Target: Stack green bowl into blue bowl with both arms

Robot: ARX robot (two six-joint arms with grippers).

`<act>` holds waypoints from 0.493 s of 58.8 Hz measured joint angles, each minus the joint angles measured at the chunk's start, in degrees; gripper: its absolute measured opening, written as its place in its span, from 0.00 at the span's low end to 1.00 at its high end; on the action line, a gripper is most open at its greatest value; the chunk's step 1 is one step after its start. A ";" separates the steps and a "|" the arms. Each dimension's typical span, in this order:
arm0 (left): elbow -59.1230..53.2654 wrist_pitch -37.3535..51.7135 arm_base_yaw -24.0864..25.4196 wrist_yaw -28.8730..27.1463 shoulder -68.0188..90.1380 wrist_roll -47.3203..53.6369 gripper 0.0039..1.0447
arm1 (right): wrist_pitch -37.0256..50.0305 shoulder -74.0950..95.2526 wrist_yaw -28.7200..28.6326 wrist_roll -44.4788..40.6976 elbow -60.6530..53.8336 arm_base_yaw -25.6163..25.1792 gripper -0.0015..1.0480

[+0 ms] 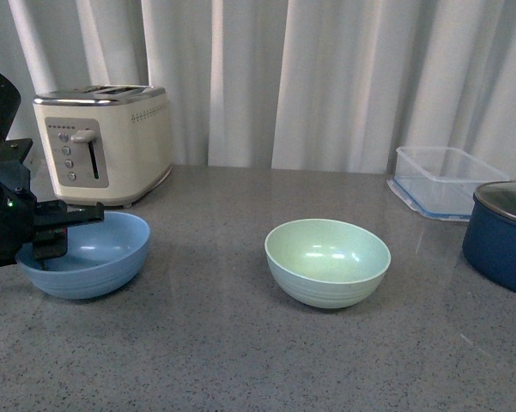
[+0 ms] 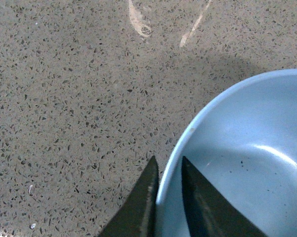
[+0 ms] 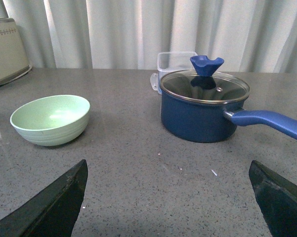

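The blue bowl (image 1: 90, 254) sits on the grey counter at the left. My left gripper (image 1: 58, 233) is shut on its near-left rim, one finger inside and one outside, as the left wrist view shows (image 2: 168, 165) on the blue bowl (image 2: 247, 158). The green bowl (image 1: 327, 261) stands upright and empty in the middle of the counter, well apart from the blue bowl; it also shows in the right wrist view (image 3: 50, 119). My right gripper (image 3: 168, 170) is open and empty, low over bare counter, away from the green bowl. The right arm is out of the front view.
A cream toaster (image 1: 103, 142) stands behind the blue bowl. A clear plastic container (image 1: 442, 180) sits at the back right. A dark navy pot with glass lid (image 1: 502, 232) is at the right edge; its long handle (image 3: 269, 123) runs off to the right in the right wrist view.
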 joint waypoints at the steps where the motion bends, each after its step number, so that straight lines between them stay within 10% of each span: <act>1: -0.07 -0.04 0.00 0.02 -0.07 0.00 0.15 | 0.00 0.00 0.00 0.00 0.00 0.00 0.90; 29: 0.28 -2.45 -2.38 -0.55 -6.25 -2.82 0.04 | 0.00 0.00 0.02 0.00 0.00 0.00 0.90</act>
